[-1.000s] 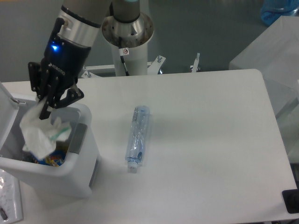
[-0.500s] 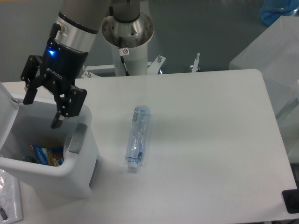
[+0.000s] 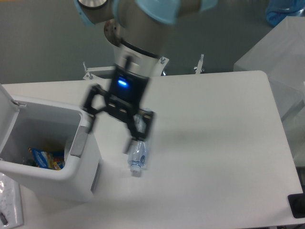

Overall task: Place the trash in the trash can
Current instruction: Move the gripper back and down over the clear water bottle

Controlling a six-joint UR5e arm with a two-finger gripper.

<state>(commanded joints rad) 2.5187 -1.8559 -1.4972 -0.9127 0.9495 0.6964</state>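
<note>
The gripper (image 3: 110, 131) is motion-blurred, hanging between the bin (image 3: 71, 183) and the bottle (image 3: 137, 155), with its fingers spread wide and nothing between them. The bottle lies flat on the table (image 3: 214, 143), white cap toward the near edge, its upper part hidden behind the right finger; only the lower body and cap show. Whether that finger touches the bottle cannot be told through the blur. The bin stands at the left edge of the table with its lid (image 3: 5, 107) swung up and open; inside, a colourful packet (image 3: 46, 158) lies at the bottom. The white wrapper is not visible anywhere, so it probably sits in the bin out of sight. Judged step: approach to the bottle, second piece of trash, grasp not yet made. Next move calls for centring the open fingers across the bottle's body and descending to the table before closing. Risks: crushed plastic is springy and slick, so an off-centre pinch could squirt it sideways or roll it away.
</note>
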